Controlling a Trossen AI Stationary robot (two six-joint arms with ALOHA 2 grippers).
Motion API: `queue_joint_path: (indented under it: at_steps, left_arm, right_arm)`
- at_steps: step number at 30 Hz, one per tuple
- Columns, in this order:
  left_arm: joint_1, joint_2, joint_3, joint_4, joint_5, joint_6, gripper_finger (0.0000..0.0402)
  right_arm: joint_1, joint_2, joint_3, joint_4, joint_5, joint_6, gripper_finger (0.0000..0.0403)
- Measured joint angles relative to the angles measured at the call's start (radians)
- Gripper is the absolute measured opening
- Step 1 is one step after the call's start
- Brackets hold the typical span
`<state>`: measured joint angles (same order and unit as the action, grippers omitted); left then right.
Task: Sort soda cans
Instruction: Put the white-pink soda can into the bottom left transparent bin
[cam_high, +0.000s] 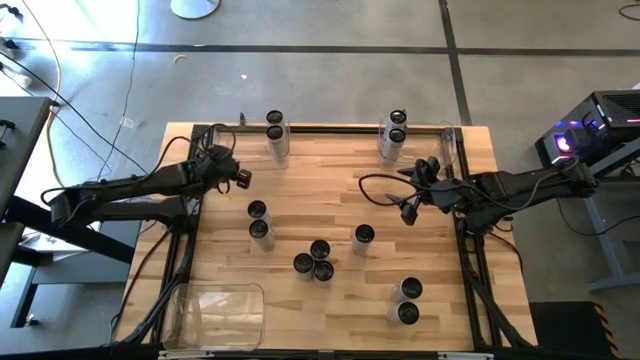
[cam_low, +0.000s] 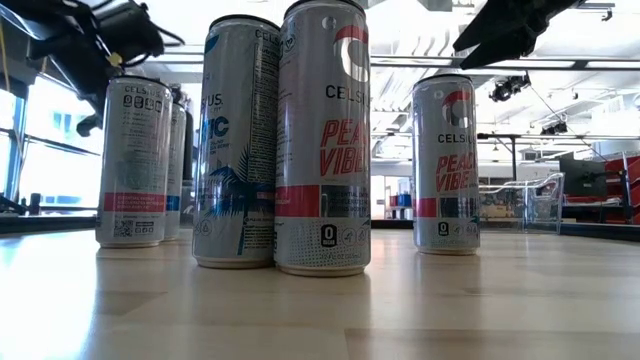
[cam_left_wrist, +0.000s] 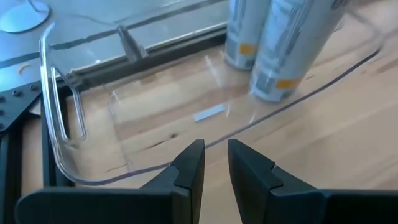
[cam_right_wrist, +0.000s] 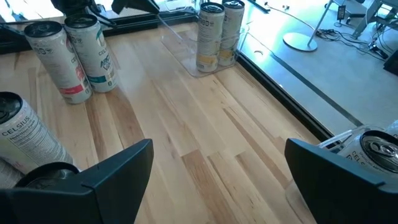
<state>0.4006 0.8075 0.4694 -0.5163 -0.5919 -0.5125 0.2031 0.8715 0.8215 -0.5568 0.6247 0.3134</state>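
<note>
— Where were the soda cans (cam_high: 320, 259)?
— Scattered mid-table, upright. Left gripper (cam_left_wrist: 214, 163) nearly closed, empty; right gripper (cam_right_wrist: 217, 165) wide.
— Handling?
— Tall, smooth, probably slippery, tippy; grip mid-body.

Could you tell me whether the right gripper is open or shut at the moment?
Open: the right gripper shows its fingers spread wide apart, holding nothing.
</note>
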Motion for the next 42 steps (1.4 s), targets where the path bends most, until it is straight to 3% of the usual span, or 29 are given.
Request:
queue_joint_path:
  at_steps: [8,14,17,25,34,42]
  left_arm:
    - [-0.003,-0.05,0.0,-0.001,0.008,0.036,0.0064]
    - [-0.044,-0.049,0.0,0.041,0.106,0.099,0.0064]
    - [-0.079,-0.054,0.0,0.154,0.152,0.109,0.0064]
    - [-0.184,-0.051,0.0,0.488,0.221,0.314,0.0064]
    - [-0.316,0.018,0.0,0.72,0.183,0.471,0.0064]
    - [-0.435,0.14,0.153,0.715,0.152,0.578,0.0064]
  right_arm:
    - [0.0,0.0,0.0,0.0,0.0,0.0,0.0359]
    - [0.0,0.01,0.0,-0.016,0.028,0.059,0.0359]
    - [0.0,0.039,0.0,-0.019,0.025,0.032,0.0359]
    - [0.001,0.187,0.0,0.121,-0.113,-0.126,0.0359]
    - [0.001,0.252,0.0,0.296,-0.198,-0.274,0.0359]
    - [0.001,0.265,0.0,0.342,-0.285,-0.269,0.0359]
